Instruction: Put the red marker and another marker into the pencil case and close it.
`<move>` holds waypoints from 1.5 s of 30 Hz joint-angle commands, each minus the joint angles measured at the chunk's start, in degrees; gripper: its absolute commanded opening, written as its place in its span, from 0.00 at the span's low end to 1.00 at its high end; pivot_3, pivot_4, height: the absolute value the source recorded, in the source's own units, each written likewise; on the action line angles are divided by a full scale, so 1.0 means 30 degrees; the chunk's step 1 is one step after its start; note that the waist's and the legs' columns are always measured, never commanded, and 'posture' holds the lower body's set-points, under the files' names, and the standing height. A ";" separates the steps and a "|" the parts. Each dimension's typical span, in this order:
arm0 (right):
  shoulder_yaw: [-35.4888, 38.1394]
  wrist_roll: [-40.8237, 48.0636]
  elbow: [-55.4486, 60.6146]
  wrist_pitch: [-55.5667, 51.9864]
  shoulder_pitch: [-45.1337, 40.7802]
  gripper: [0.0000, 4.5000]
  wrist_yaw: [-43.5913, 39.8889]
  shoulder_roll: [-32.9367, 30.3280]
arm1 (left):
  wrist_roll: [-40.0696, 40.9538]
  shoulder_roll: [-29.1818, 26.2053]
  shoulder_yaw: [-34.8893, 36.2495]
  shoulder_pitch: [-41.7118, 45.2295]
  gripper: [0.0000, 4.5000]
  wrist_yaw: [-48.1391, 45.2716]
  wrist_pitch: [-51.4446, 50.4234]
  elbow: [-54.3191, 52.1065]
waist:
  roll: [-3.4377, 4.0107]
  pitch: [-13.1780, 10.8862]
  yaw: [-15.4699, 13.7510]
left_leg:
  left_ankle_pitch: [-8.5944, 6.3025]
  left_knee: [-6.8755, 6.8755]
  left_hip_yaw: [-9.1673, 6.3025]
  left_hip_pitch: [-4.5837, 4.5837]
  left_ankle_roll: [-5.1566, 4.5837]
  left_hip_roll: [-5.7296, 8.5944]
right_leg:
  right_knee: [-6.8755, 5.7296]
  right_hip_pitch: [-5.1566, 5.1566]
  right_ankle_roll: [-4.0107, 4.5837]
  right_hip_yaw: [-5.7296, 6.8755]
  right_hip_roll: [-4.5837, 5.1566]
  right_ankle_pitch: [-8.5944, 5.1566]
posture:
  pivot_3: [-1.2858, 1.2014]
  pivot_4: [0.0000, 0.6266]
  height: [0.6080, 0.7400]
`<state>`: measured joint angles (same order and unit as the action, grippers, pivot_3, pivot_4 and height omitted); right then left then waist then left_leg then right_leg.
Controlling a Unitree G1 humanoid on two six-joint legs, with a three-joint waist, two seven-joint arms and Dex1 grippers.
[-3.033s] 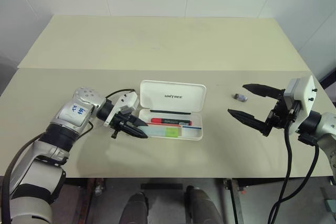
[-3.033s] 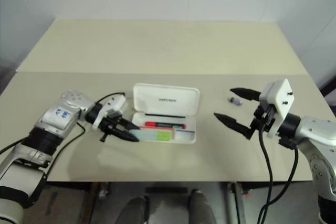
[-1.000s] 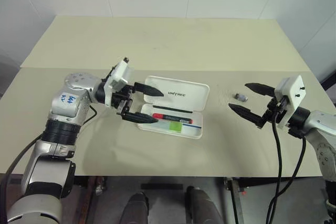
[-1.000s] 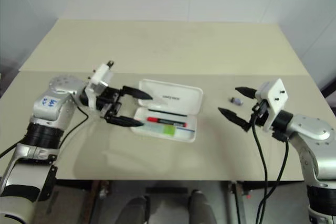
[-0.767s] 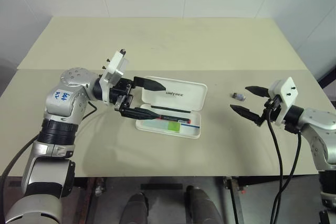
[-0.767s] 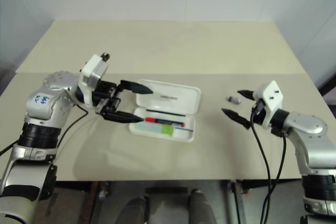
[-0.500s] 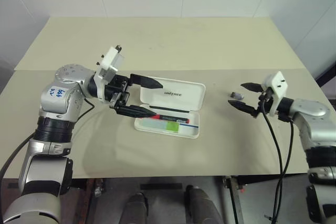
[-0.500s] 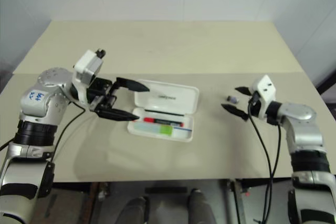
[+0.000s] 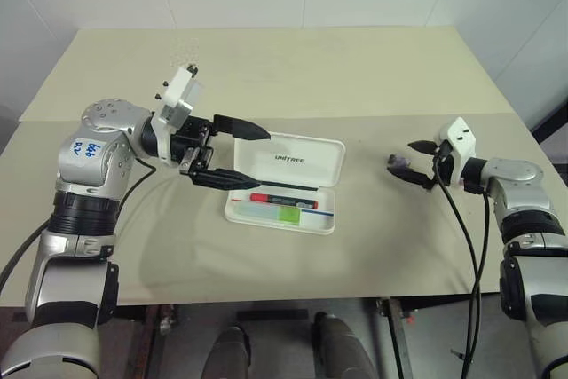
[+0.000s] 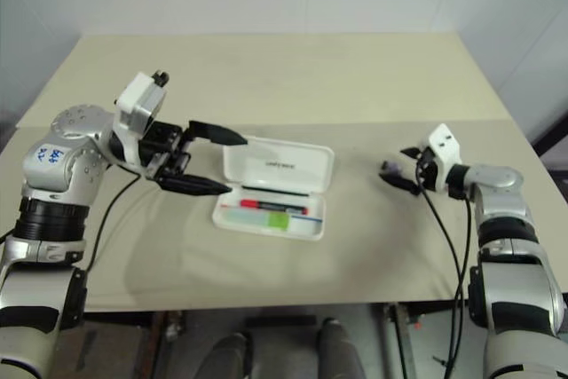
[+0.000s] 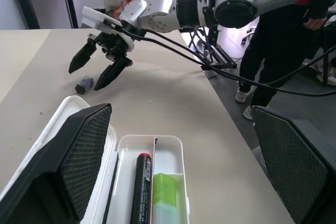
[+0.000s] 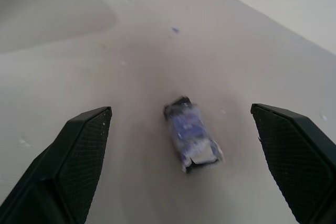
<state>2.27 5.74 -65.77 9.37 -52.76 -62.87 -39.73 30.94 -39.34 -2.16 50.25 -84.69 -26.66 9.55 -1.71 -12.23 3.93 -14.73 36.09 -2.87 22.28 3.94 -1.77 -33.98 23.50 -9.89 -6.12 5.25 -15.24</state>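
White pencil case (image 9: 286, 182) lies open with the red marker (image 9: 282, 198) and green marker (image 9: 288, 215) inside, so closing remains. Left gripper (image 9: 238, 154), fingers apart, hovers by the lid (it must swing over); right gripper (image 9: 415, 160) gapes around a small grey-purple piece (image 12: 190, 133).

White pencil case (image 9: 306, 162); red marker (image 9: 282, 199); green marker (image 9: 288, 215)

2 head views look down on the table (image 9: 293, 68); 2 wrist views face inward, sharing the grey piece (image 12: 190, 134).

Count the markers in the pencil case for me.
2: the red marker lies along the middle of the open case, and the green marker lies beside it on the front side. No others show.
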 commanded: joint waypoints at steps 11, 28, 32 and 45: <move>0.0761 -0.0463 -0.2017 0.0292 -0.0843 0.80 0.0361 0.1212 | 0.0379 -0.0521 0.0866 -0.0038 1.00 0.0281 -0.0525 -0.1424 | 0.0001 0.0000 0.0436 | 0.0026 0.0003 -0.0003 -0.0026 0.0045 -0.0001 | -0.0037 -0.0006 -0.0004 -0.0005 -0.0004 0.0001 | 0.52 0.24 1.00; 0.1433 0.0091 0.0209 0.1417 0.0697 0.08 -0.0622 0.2199 | -0.0199 -0.0318 0.0538 -0.0425 1.00 -0.0057 0.0645 -0.0377 | 0.0001 0.0001 0.0768 | 0.0053 0.0007 -0.0018 -0.0038 0.0078 0.0000 | -0.0090 -0.0009 -0.0017 -0.0018 -0.0009 0.0010 | 0.52 0.24 1.00; 0.1591 0.1859 0.6492 -0.0472 0.3317 0.08 -0.2380 0.1846 | -0.0759 -0.0439 0.0196 -0.1274 1.00 -0.0595 0.1663 -0.0011 | 0.0003 0.0000 0.0765 | 0.0054 -0.0002 -0.0022 -0.0034 0.0080 0.0000 | -0.0156 -0.0007 -0.0024 -0.0019 -0.0010 0.0004 | 0.52 0.24 1.00; 0.0316 0.6173 2.5351 -1.0661 1.0140 0.08 0.0170 0.1318 | -0.1486 -0.0730 -0.0258 -0.4026 1.00 -0.1111 0.3240 0.0311 | 0.0000 0.0000 0.0163 | 0.0052 0.0059 -0.0073 -0.0048 0.0082 0.0000 | -0.0207 -0.0002 0.0011 -0.0021 -0.0033 -0.0038 | 0.52 0.24 1.00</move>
<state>4.09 22.88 6.60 -20.51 -22.12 -63.79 -35.84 26.68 -40.91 -3.33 38.29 -85.95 -18.41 10.11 -1.71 -12.23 4.42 -14.58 36.29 -3.09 22.14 4.18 -1.77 -34.59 23.48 -9.85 -6.19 5.15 -15.36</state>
